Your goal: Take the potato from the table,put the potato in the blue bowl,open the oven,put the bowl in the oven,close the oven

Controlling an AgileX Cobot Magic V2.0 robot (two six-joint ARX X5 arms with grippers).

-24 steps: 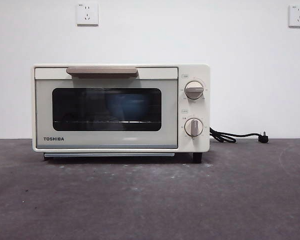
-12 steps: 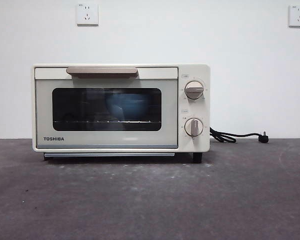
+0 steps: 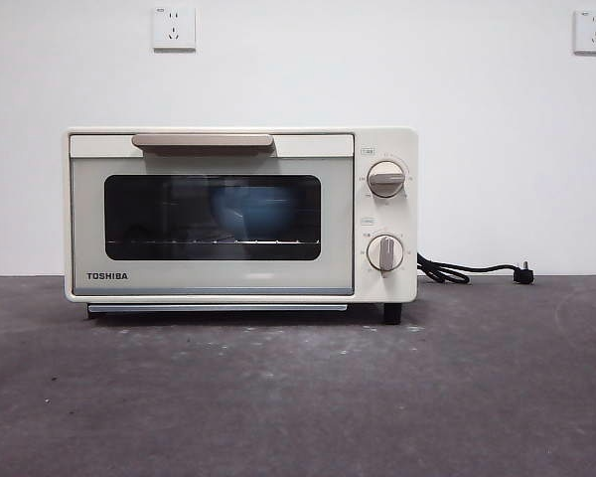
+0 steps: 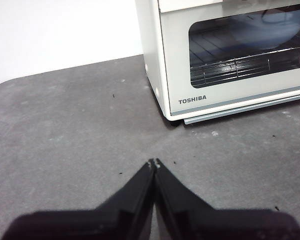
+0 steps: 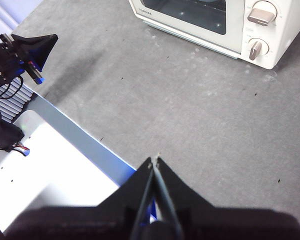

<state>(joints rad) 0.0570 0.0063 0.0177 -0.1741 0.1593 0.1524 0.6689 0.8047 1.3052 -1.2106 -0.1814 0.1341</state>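
Note:
The cream-white oven stands on the dark grey table with its door shut. Through the dark glass the blue bowl shows on the rack; it also shows in the left wrist view. The potato is hidden from view. My left gripper is shut and empty, low over the table, apart from the oven's front corner. Farther back, my right gripper is shut and empty above the table's near edge, away from the oven. Neither gripper appears in the front view.
The oven's black cord and plug lie on the table to its right. Two wall sockets sit on the white wall behind. In the right wrist view, a white platform with a blue edge and the other arm's black parts lie beyond the table's edge.

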